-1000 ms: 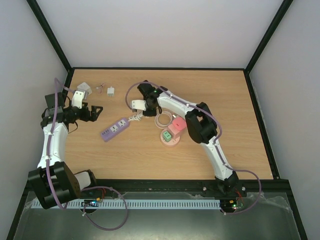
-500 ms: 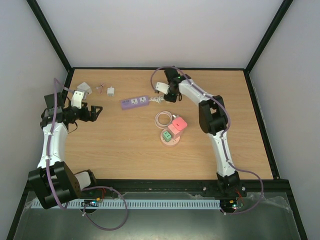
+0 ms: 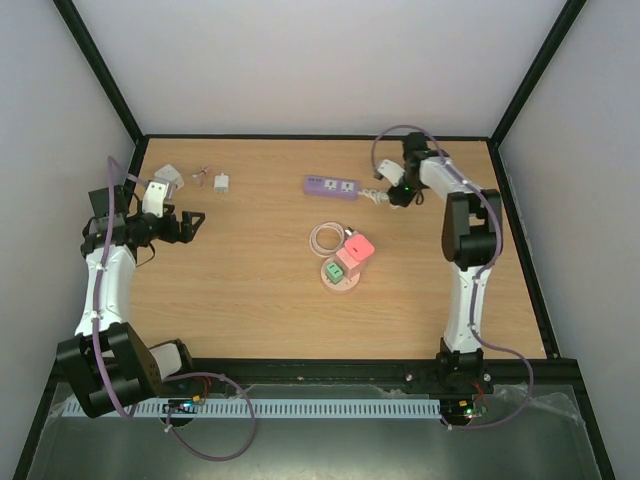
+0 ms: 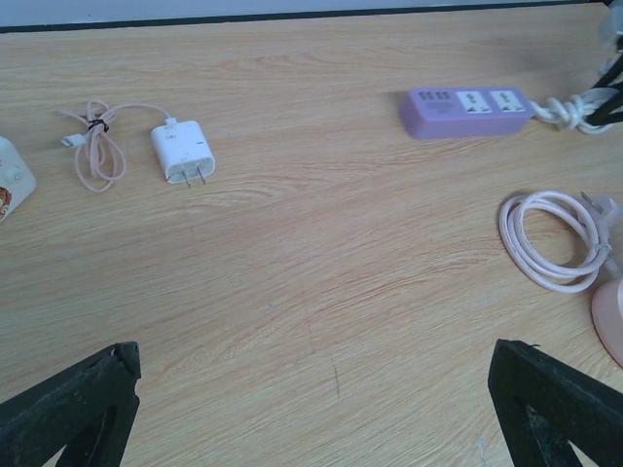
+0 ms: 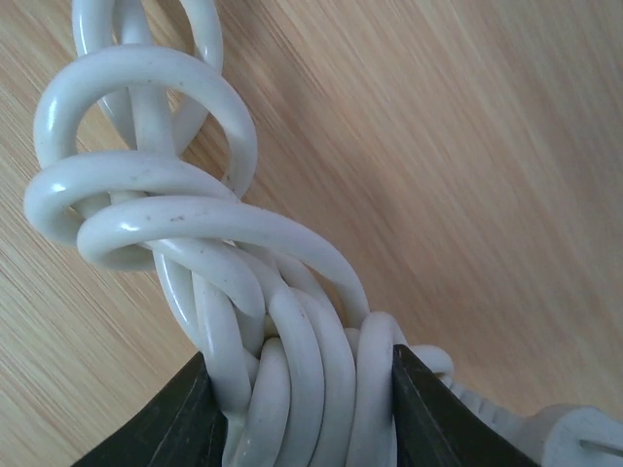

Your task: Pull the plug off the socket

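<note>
The top camera looks steeply down from above and behind the arm bases (image 3: 105, 370), taking in the whole table (image 3: 250, 300). The left wrist camera sits low, facing across the wood, and shares the strip (image 4: 467, 109), cord (image 4: 574, 105) and socket (image 4: 611, 326) edge with it. The right wrist camera is close up against that cord.

Probably a lab: white-walled enclosure (image 3: 320, 60) around a wooden table (image 3: 250, 300).

Around the socket (image 3: 342, 275) on the desk (image 3: 250, 290)
Power strip (image 3: 332, 186) behind it, coiled cable (image 4: 553, 284) just behind-left, charger (image 3: 221, 183) farther behind-left.
</note>
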`<state>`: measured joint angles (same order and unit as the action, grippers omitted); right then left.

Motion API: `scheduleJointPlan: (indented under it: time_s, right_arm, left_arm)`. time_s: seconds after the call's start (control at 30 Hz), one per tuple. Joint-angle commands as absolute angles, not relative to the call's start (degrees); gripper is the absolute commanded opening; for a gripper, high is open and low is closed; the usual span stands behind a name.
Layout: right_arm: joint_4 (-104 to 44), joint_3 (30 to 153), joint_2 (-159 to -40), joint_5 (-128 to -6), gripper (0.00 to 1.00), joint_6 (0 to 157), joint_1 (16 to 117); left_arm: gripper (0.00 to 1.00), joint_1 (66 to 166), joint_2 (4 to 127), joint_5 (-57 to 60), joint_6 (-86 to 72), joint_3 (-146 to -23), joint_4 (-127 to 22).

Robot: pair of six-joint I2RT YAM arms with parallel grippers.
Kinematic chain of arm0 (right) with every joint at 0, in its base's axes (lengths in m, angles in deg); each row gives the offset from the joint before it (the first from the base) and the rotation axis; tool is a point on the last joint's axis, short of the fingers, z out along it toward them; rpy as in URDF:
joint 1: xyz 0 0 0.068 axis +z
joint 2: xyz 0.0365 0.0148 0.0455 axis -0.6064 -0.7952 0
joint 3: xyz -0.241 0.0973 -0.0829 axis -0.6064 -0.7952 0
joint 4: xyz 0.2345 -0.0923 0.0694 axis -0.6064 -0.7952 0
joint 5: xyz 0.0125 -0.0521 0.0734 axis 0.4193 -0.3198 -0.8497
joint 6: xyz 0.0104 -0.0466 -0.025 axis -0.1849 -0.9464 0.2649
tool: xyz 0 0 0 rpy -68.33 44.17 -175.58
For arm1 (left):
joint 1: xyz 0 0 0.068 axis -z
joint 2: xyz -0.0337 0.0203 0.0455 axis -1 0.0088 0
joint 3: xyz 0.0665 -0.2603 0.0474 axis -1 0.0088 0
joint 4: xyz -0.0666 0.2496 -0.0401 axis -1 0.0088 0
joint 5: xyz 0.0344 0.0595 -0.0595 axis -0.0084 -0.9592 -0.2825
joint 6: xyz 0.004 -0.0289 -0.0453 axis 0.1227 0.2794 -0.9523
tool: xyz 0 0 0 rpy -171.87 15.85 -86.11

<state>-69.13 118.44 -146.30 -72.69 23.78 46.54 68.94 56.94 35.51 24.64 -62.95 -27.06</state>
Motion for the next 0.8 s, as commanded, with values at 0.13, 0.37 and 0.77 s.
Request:
scheduleJointPlan:
  time_s: [0.13,0.37,0.77]
  right_arm:
    - [-66.25,106.37,-137.23,-72.55,0.33,26.17,34.65]
    - [-62.43,96.27,-130.65,-72.24,0.33,29.35,25.65]
    - [-54.88,75.77,-117.59,-68.97,0.34,35.55,14.90]
  left_arm:
    - [0.99,68.58,57.76,36.60,24.80,-62.39,-28.13]
    - [1.00,68.54,57.97,36.20,24.13,-62.57,-28.63]
    - [0.99,68.52,58.85,37.90,24.56,-62.70,-27.98]
